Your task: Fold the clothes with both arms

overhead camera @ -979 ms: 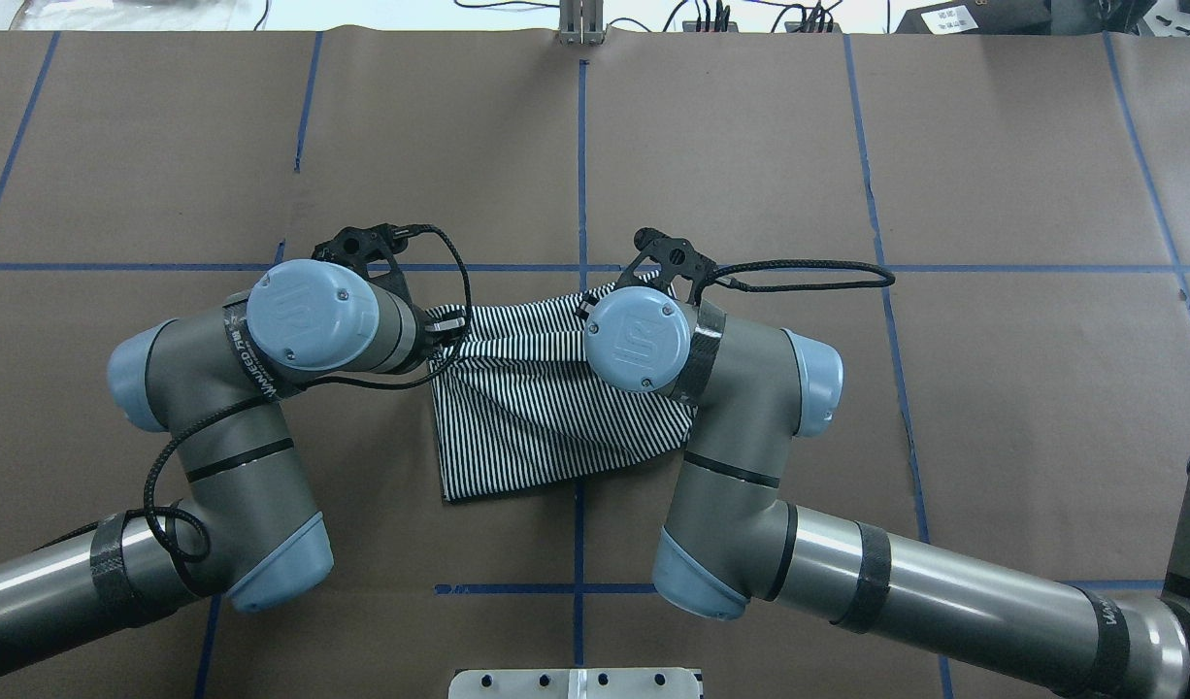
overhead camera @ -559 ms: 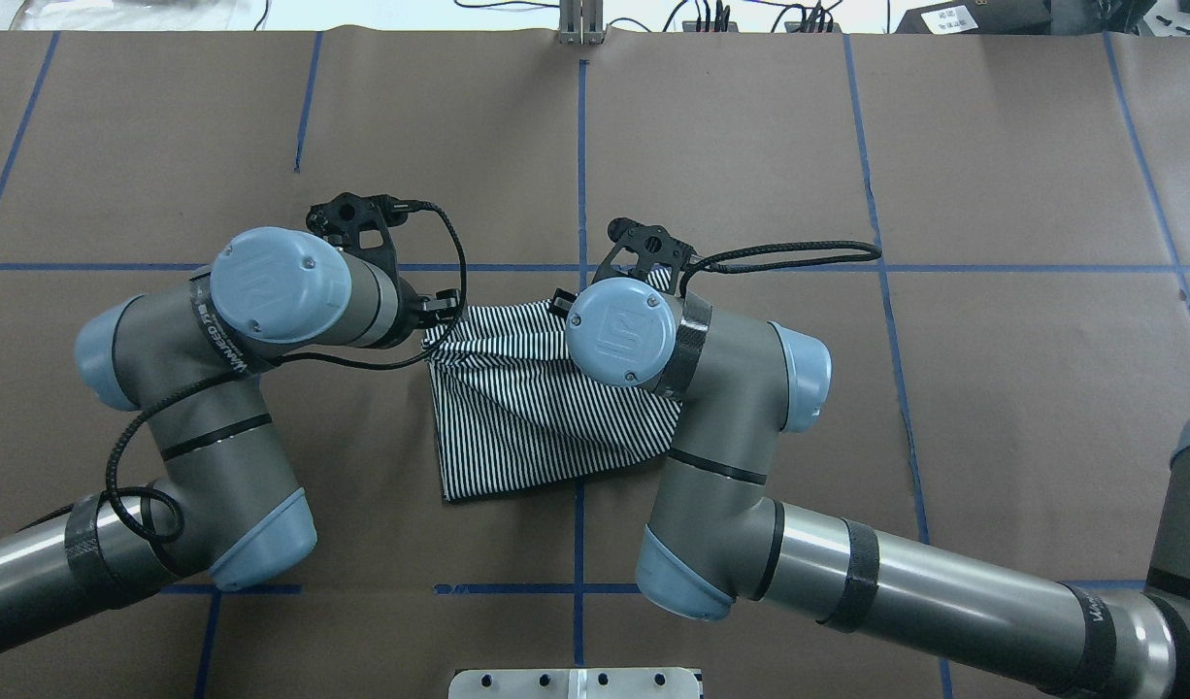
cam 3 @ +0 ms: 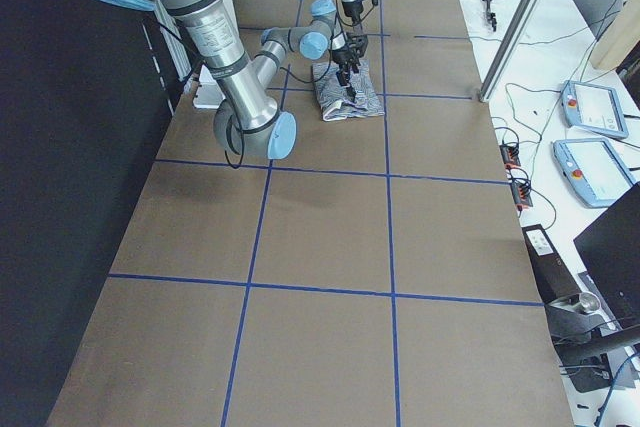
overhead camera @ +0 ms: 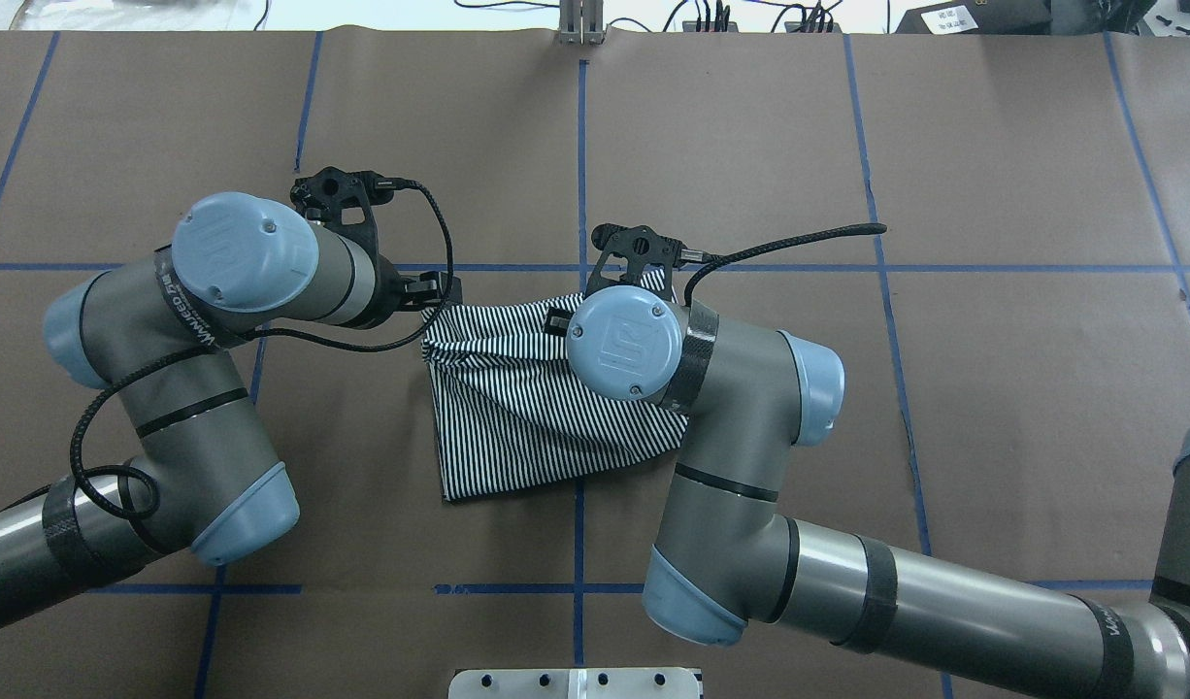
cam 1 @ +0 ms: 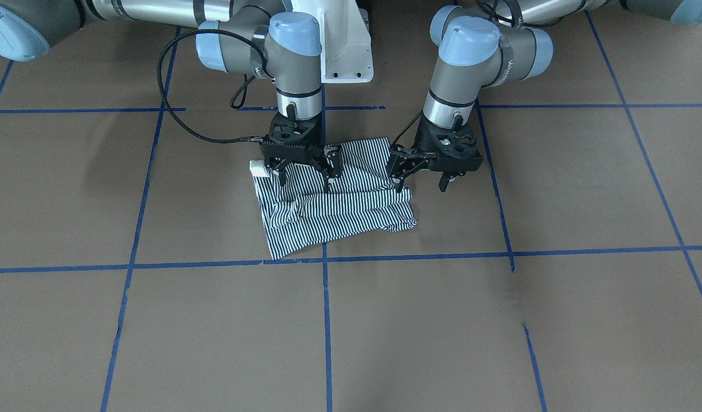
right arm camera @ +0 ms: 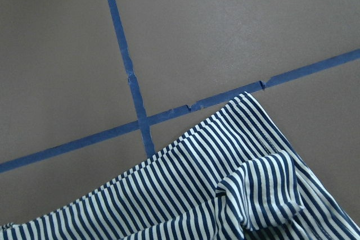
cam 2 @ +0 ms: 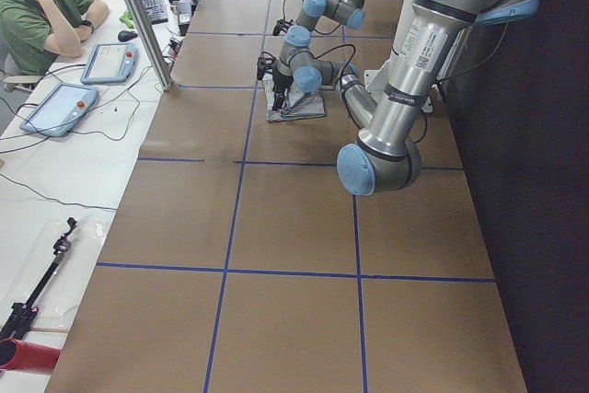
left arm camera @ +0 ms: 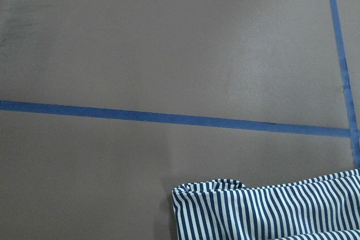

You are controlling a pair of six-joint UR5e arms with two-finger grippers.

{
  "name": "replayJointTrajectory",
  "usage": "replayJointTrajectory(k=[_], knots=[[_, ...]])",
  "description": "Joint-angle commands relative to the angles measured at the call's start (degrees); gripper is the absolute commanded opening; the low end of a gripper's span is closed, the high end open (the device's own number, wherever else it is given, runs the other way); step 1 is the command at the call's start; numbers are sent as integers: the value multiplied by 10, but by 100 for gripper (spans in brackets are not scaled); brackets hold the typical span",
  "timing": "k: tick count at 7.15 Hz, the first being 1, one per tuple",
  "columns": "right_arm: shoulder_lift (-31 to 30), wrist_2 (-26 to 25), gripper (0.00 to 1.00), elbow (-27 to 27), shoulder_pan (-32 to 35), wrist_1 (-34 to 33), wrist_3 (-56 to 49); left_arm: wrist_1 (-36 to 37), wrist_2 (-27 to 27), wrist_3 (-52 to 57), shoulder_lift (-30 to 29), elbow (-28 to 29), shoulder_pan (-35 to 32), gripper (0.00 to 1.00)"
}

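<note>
The striped navy-and-white clothes (cam 1: 339,213) lie folded into a rumpled block at the table's middle, also seen from overhead (overhead camera: 517,417). My right gripper (cam 1: 304,178) hangs open just over the shirt's near half, its fingers spread and nothing between them; from overhead it is hidden under the right arm's wrist (overhead camera: 624,340). My left gripper (cam 1: 421,182) is open beside the shirt's edge, one finger at the edge and the other over bare table. Both wrist views show a striped edge (left arm camera: 270,212) (right arm camera: 225,195) at the bottom, with no fingers in frame.
Brown paper with blue tape lines (overhead camera: 580,146) covers the table. The white pedestal base (cam 1: 345,51) stands behind the arms. A person (cam 2: 46,16) sits at a side desk with control tablets (cam 2: 55,108). More tablets (cam 3: 590,107) lie beyond the far edge.
My left gripper has let go of the shirt's corner and drawn away to the left. The corner has dropped onto the pile. The right wrist has shifted slightly.
</note>
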Motion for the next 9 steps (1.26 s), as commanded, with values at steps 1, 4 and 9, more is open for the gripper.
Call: replayJointTrajectory(k=[1, 4, 9], knots=[[-20, -2, 100, 44, -16, -48, -71, -1, 0, -2, 0, 0, 1, 100], [-34, -23, 100, 33, -52, -47, -89, -1, 0, -2, 0, 0, 2, 100], [-3, -32, 100, -30, -43, -43, -121, -1, -1, -2, 1, 0, 1, 100]])
